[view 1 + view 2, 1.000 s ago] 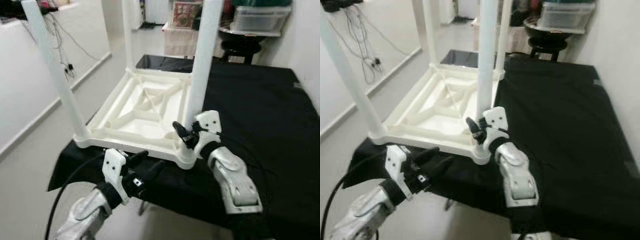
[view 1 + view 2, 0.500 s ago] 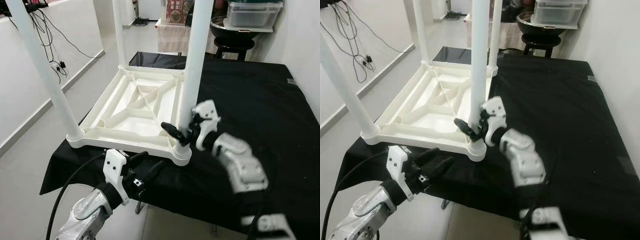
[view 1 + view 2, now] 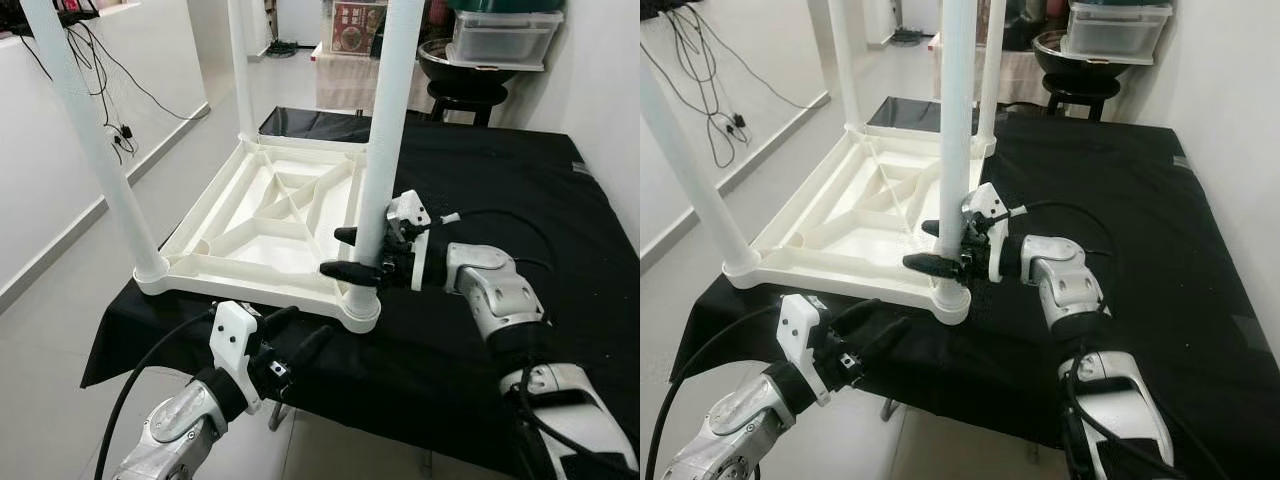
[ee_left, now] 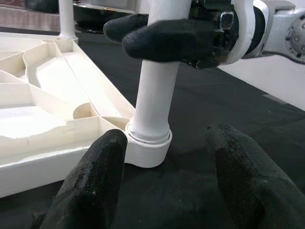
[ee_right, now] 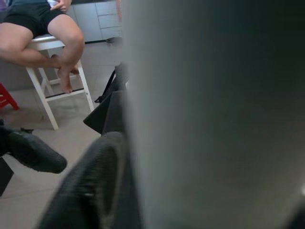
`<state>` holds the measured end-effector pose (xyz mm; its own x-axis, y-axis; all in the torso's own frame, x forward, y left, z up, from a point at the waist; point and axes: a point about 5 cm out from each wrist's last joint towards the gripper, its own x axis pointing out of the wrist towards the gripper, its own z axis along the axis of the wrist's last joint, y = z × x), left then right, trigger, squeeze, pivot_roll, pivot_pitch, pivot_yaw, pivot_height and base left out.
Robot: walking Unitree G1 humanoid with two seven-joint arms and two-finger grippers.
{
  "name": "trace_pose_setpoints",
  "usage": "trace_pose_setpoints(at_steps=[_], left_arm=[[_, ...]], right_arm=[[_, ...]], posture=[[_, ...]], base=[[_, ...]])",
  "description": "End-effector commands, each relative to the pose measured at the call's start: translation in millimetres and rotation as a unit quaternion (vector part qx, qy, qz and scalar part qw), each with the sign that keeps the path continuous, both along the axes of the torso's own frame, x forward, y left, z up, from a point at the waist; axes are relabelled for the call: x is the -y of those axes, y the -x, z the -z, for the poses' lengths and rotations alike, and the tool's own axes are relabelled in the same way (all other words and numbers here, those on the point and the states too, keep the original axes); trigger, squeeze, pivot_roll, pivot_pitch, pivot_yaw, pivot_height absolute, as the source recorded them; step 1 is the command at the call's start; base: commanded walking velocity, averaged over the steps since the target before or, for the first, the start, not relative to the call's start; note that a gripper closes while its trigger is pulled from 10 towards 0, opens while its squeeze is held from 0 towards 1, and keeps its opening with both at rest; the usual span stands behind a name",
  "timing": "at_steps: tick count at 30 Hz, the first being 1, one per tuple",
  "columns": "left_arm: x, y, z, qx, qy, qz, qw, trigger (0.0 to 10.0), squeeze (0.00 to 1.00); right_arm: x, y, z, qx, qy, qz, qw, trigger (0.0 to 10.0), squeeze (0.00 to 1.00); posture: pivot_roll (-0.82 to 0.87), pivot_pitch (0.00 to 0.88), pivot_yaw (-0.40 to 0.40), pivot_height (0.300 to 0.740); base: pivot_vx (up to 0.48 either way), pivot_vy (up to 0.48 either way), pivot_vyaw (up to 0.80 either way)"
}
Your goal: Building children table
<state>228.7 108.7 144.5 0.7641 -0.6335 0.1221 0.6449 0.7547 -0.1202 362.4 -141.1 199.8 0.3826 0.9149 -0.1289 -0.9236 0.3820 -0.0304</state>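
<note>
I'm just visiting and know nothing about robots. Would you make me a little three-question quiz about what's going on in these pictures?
1. True or false: the white table top lies upside down on the black cloth, legs pointing up.
2. Which gripper has its fingers around the nearest leg?
A. the right gripper
B. the left gripper
C. both
3. Fill in: the left gripper's fingers are ____, hovering in front of the corner socket without touching it.

Key: 1 true; 2 A; 3 open.
</note>
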Motion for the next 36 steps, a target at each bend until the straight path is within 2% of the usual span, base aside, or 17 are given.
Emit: trace_pose_setpoints(at_steps=[1,9,14,15,16,17,19,20,21,23,29,30,32,33,34,35,36], left_arm=[[-2.9,2.6,0,0.004,-0.004,-0.017,1.000,10.0,0.00],[-7.0,4.6,-1,0.011,-0.007,-0.039,0.999,10.0,0.00],[-9.2,4.4,-2,0.012,-0.006,-0.042,0.999,10.0,0.00],[-11.2,4.4,-2,0.012,-0.005,-0.043,0.999,10.0,0.00],[-11.2,4.4,-2,0.012,-0.005,-0.043,0.999,10.0,0.00],[-12.9,4.4,-3,0.012,-0.005,-0.044,0.999,10.0,0.00],[-16.4,2.3,-4,0.011,-0.002,-0.044,0.999,10.0,0.00],[-16.4,2.3,-4,0.011,-0.002,-0.044,0.999,10.0,0.00],[-16.8,0.9,-4,0.010,-0.004,-0.040,0.999,10.0,0.00],[-17.1,-0.7,-3,0.010,-0.006,-0.035,0.999,10.0,0.00],[-16.8,-2.4,-2,0.010,-0.002,-0.043,0.999,10.0,0.00],[-17.9,-3.2,-2,0.012,-0.004,-0.053,0.999,10.0,0.00],[-18.8,-3.9,-3,0.014,-0.006,-0.061,0.998,10.0,0.00],[-19.1,-4.7,-3,0.015,-0.006,-0.064,0.998,10.0,0.00],[-19.1,-4.7,-3,0.015,-0.006,-0.064,0.998,10.0,0.00],[-19.1,-5.4,-3,0.014,-0.006,-0.065,0.998,10.0,0.00],[-19.1,-5.4,-3,0.014,-0.006,-0.065,0.998,10.0,0.00]], right_arm=[[0.1,-1.6,5,-0.016,0.005,-0.013,1.000,0.0,0.00],[22.7,2.0,16,-0.028,0.010,0.008,1.000,0.0,0.00],[37.0,6.2,27,-0.017,0.025,0.069,0.997,0.0,0.00],[36.1,9.1,40,-0.014,0.038,0.147,0.988,0.0,0.00],[36.1,9.1,40,-0.014,0.038,0.147,0.988,0.0,0.00],[36.0,12.0,49,-0.002,0.052,0.232,0.971,0.0,0.00],[28.0,43.0,75,-0.045,0.048,0.449,0.891,0.0,0.00],[28.0,43.0,75,-0.045,0.048,0.449,0.891,0.0,0.00],[17.2,53.5,71,0.004,0.080,0.455,0.887,0.0,0.00],[-1.5,53.2,61,0.044,0.076,0.395,0.915,0.0,0.00],[-3.2,45.1,67,0.021,0.078,0.388,0.918,0.0,0.00],[-6.0,44.7,64,0.025,0.079,0.395,0.915,10.0,0.00],[-9.8,44.4,61,0.024,0.072,0.390,0.918,10.0,0.00],[-13.0,42.9,56,0.021,0.053,0.378,0.924,10.0,0.16],[-13.0,42.9,56,0.021,0.053,0.378,0.924,10.0,0.16],[-17.5,41.7,48,0.021,0.028,0.359,0.933,10.0,1.00],[-17.5,41.7,48,0.021,0.028,0.359,0.933,10.0,1.00]], posture=[[0.02,0.044,-0.026,0.740],[0.01,0.058,-0.026,0.740],[0.00,0.069,-0.023,0.740],[-0.01,0.082,-0.021,0.740],[-0.01,0.082,-0.021,0.740],[-0.02,0.085,-0.018,0.740],[-0.03,0.097,0.005,0.740],[-0.03,0.097,0.005,0.740],[-0.04,0.091,0.020,0.740],[-0.05,0.082,0.029,0.740],[-0.02,0.073,0.006,0.740],[-0.02,0.067,0.008,0.740],[-0.02,0.067,0.008,0.740],[-0.02,0.063,0.008,0.740],[-0.02,0.063,0.008,0.740],[-0.02,0.061,0.008,0.740],[-0.02,0.061,0.008,0.740]], base=[[0.000,0.000,0.00],[0.000,0.000,0.00],[0.000,0.000,0.00],[0.000,0.000,0.00],[0.000,0.000,0.00],[0.000,0.000,0.00],[0.000,0.000,0.00],[0.000,0.000,0.00],[0.000,0.000,0.00],[0.000,0.000,0.00],[0.000,0.000,0.00],[0.000,0.000,0.00],[0.000,0.000,0.00],[0.000,0.000,0.00],[0.000,0.000,0.00],[0.000,0.000,0.00],[0.000,0.000,0.00]])
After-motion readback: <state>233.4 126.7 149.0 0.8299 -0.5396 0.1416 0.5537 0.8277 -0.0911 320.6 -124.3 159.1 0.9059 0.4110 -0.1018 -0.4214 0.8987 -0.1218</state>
